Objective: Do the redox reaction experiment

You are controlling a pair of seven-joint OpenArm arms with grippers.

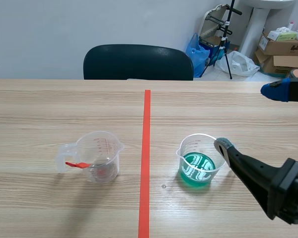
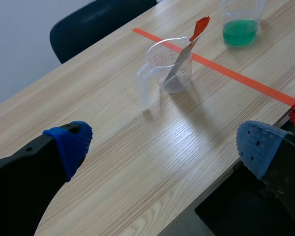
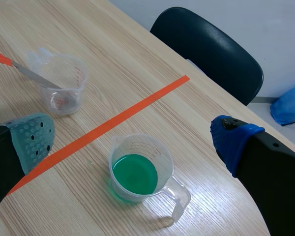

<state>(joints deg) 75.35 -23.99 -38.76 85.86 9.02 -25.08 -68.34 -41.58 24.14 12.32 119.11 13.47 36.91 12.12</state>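
Judging by the layout, the experiment looks barely begun: nothing is poured and nothing is gripped. The green cup point(image 1: 198, 161) sits right of the tape line point(image 1: 146, 148), part full of green liquid point(image 1: 196, 168), with its handle toward the right arm. The clear cup point(image 1: 102, 153) sits left of the line, well apart from it, and a red-handled spatula point(image 1: 79, 164) leans inside. There is a small trace at its bottom, too small to name. The right gripper point(image 1: 247, 119) is held to the right of the green cup with its jaws spread wide, one finger near the rim; I cannot tell if it touches. The left gripper point(image 2: 163, 145) is back at the table point(image 1: 39, 109) edge, jaws also spread wide, holding nothing and far from both cups. What is left, I'd say, is all of it: grasp a cup, bring the contents together, mix. The count is two cups, one spatula, one tape line, two grippers and one chair point(image 1: 139, 62) behind the table.
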